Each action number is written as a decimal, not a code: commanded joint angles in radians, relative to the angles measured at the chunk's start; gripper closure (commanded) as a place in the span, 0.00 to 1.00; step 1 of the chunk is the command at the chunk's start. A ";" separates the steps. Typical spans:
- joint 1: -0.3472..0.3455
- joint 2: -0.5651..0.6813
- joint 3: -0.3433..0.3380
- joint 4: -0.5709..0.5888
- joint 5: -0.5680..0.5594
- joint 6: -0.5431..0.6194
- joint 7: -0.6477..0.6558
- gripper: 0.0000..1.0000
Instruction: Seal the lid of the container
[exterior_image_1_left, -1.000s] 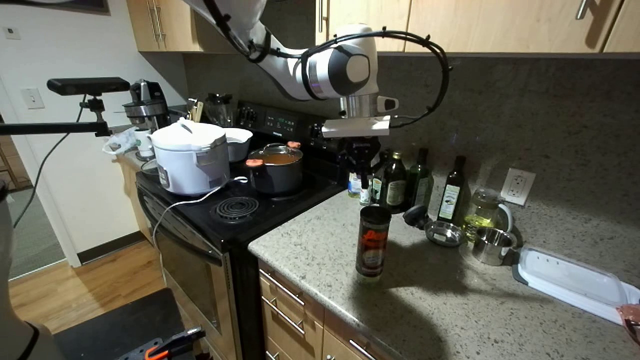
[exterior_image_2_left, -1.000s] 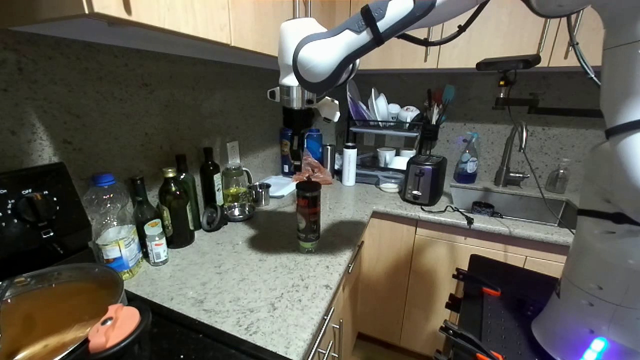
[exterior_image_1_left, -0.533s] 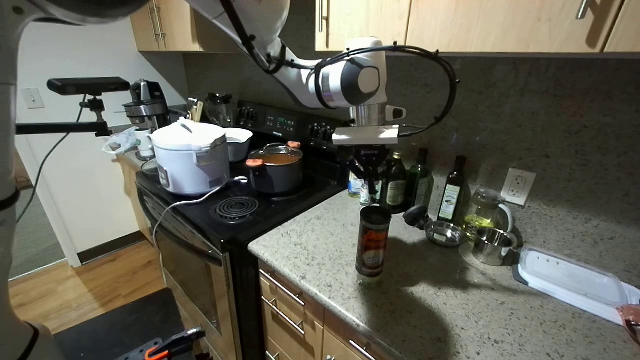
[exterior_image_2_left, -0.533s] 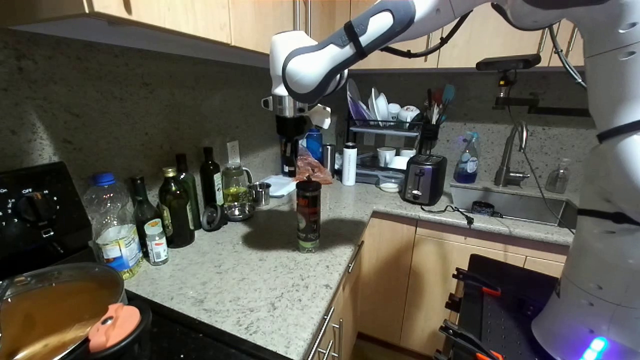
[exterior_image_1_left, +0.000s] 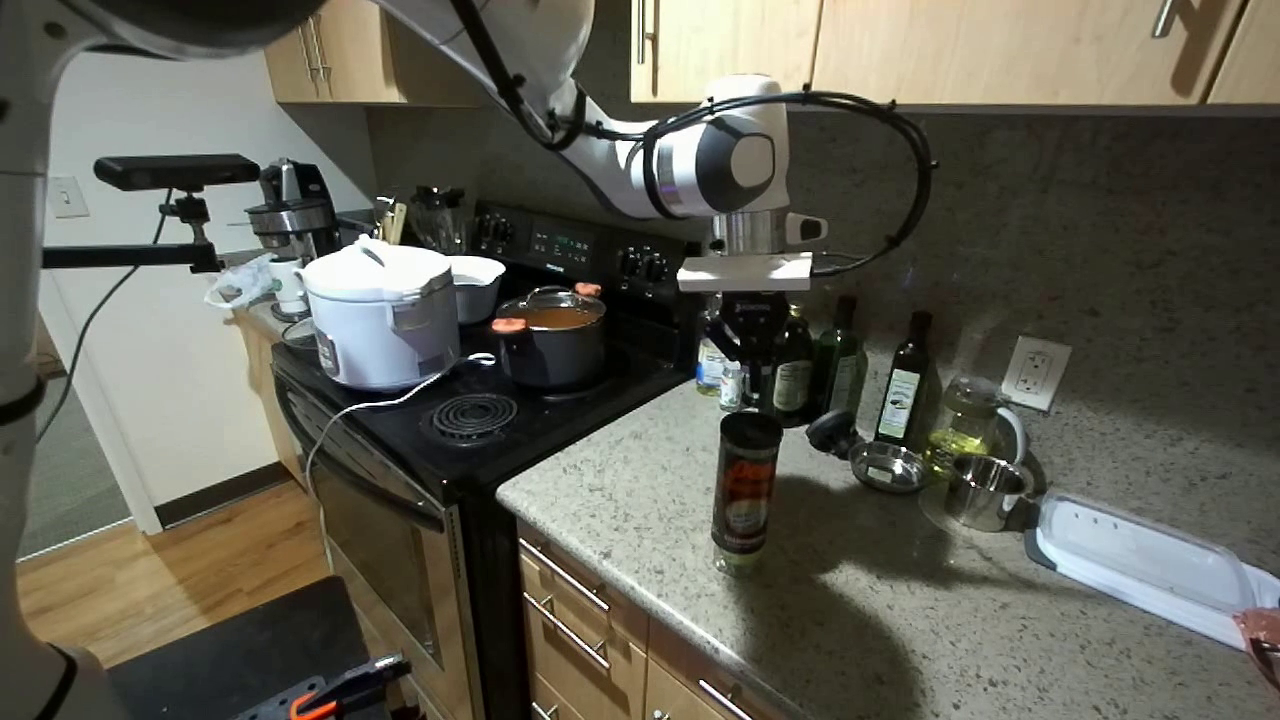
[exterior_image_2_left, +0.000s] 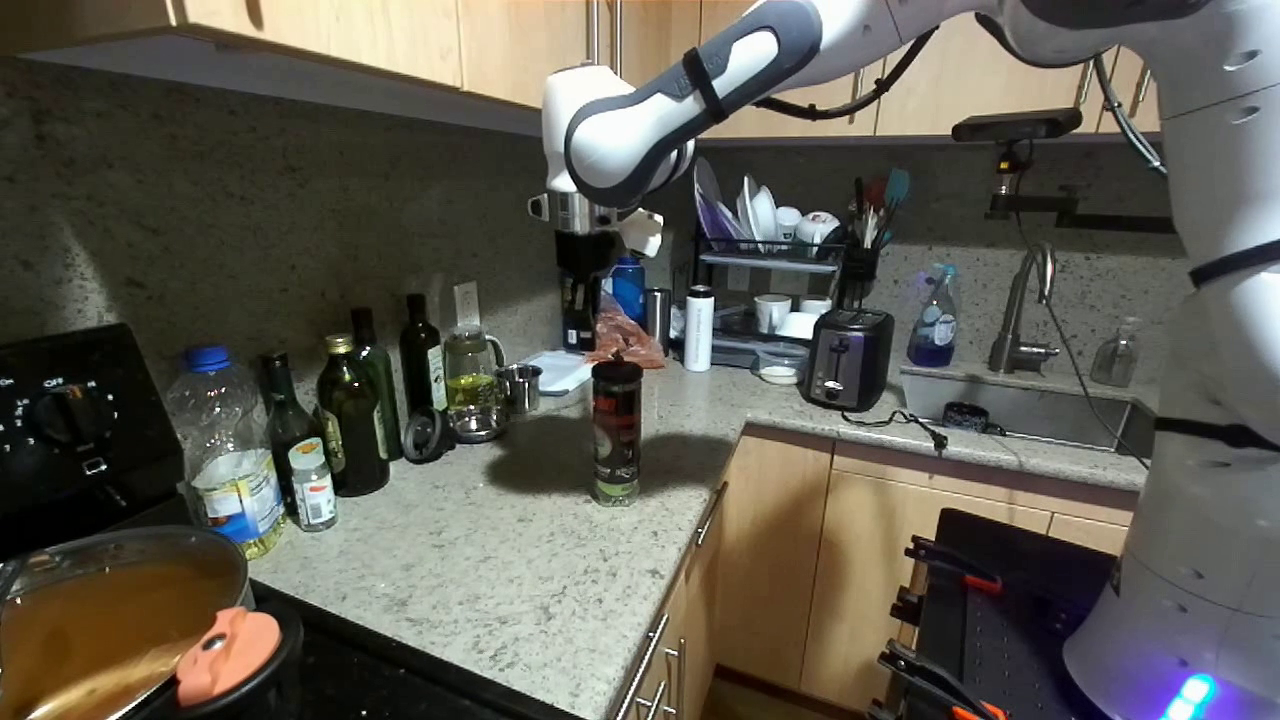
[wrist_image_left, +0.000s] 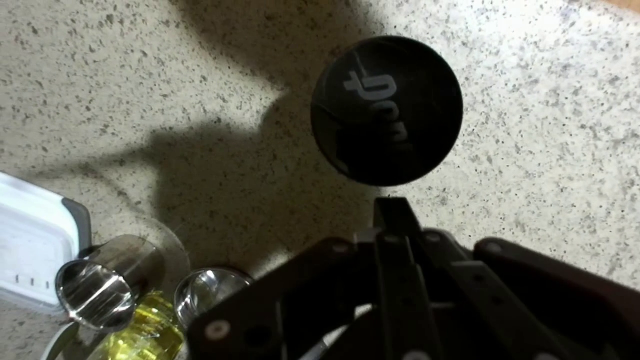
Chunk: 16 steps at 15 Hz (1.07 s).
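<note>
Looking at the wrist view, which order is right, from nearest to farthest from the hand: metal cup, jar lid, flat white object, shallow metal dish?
1. Jar lid: pictured just above the hand.
2. Shallow metal dish: lower left.
3. Metal cup: left of the dish.
4. Flat white object: at the left edge.

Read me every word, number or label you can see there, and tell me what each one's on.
"OFF": stove panel, above the knob.
Lid: pale letters, partly shadowed; word unreadable.
Too small or blurred: container, bottle labels, oven display, arm lettering, other panel marks.
</note>
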 joint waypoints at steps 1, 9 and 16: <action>-0.001 0.011 -0.002 0.029 -0.015 -0.045 0.033 1.00; -0.005 0.021 0.001 0.025 -0.004 -0.068 0.028 1.00; -0.007 0.039 0.005 0.025 0.006 -0.070 0.022 1.00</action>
